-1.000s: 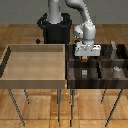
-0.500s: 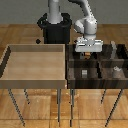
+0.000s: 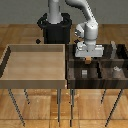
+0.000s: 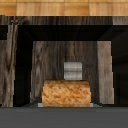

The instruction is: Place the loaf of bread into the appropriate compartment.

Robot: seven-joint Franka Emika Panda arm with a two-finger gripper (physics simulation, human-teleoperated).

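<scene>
I hold the small orange-brown, crusty loaf of bread [image 4: 66,94] in my white two-fingered gripper [image 3: 88,56], pinched shut on it; in the exterior view it shows only as a tiny orange speck [image 3: 88,60] under the gripper body. In the wrist view the loaf lies directly between my fingertips, its long axis running across the line of sight, rounded at both ends.

The relation that matters now is vertical: the loaf hangs over the dark wooden compartment tray [image 3: 73,70], at the front row of cells on the side toward the exterior view's left. Straight below it, the wrist view looks down into a dark-walled cell holding a small grey cube [image 4: 73,69], which sits just past the loaf. I judge a lowering or release would drop the loaf into that cell, beside the cube.

The large, shallow tan wooden box [image 3: 35,65] lies well off to the exterior view's left.

My fingertips themselves are hidden behind the loaf and the frame edge. Whether this cell is the proper one, I cannot tell; the other compartments' contents are too small and blurred to identify.
</scene>
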